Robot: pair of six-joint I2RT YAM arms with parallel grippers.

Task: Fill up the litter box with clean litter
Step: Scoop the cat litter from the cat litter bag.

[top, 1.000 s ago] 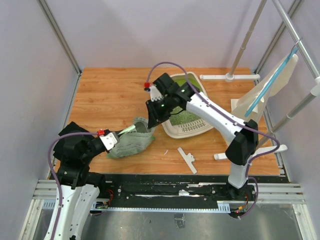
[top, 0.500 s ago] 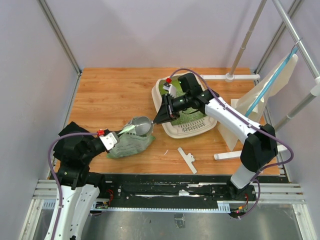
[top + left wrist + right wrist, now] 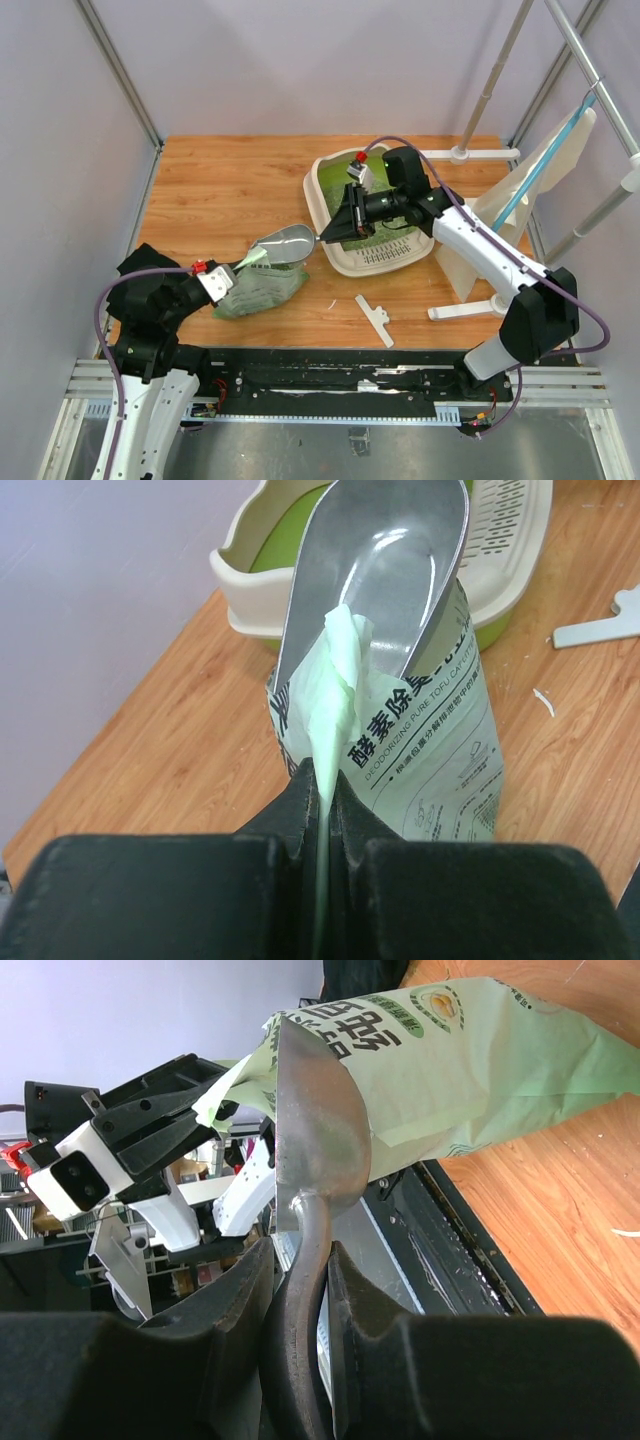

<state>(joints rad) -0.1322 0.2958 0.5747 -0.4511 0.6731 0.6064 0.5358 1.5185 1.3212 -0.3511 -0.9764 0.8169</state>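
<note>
The cream litter box [image 3: 318, 190] with its green inside stands right of centre; its rim [image 3: 240, 565] also shows in the left wrist view. A light green printed bag [image 3: 262, 288] lies left of it. My left gripper [image 3: 226, 277] is shut on the bag's twisted top flap [image 3: 345, 670]. My right gripper [image 3: 338, 228] hangs over the box's near-left rim, shut on the handle of a silver scoop [image 3: 285, 243]. The scoop's bowl [image 3: 385, 570] hovers over the bag's mouth and looks empty. Clean litter shows in the box. The right wrist view shows the scoop [image 3: 318, 1120] before the bag [image 3: 480, 1060].
A white plastic piece [image 3: 375, 318] and a small white scrap [image 3: 333, 304] lie on the wooden table in front of the box. A white stand base [image 3: 460, 155], a hanging cream cloth [image 3: 520, 195] and metal poles crowd the right side. Walls close in left and back.
My right arm has swung right, over the litter box, drawing the scoop up out of the bag's mouth. The left gripper and the bag have stayed put.
</note>
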